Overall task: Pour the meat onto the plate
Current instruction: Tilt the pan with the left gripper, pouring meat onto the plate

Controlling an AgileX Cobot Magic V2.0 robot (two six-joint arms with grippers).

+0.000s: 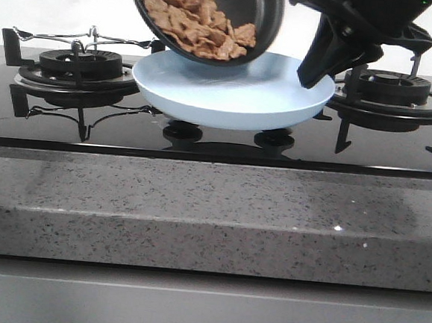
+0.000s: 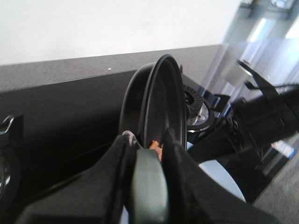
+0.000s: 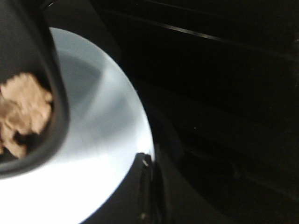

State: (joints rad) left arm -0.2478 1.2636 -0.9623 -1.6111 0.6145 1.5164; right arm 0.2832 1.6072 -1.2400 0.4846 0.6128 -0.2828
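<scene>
Pan (image 1: 212, 19) tilted steeply over plate (image 1: 233, 88), lip low so meat (image 1: 193, 17) slides toward 6 o'clock rim; none on plate yet. Left jaws pinch pan handle (image 2: 148, 186). Right jaws clamp plate rim at 3 o'clock, steadying it.

1. Support: grey speckled stone counter (image 1: 212, 206) carrying a black glass hob (image 1: 202, 142).
2. On hob: left burner grate (image 1: 77, 72), right burner grate (image 1: 393, 97), two black knobs (image 1: 182, 131).
3. Pale blue plate (image 1: 232, 95) sits centrally between grates, above the knobs.
</scene>
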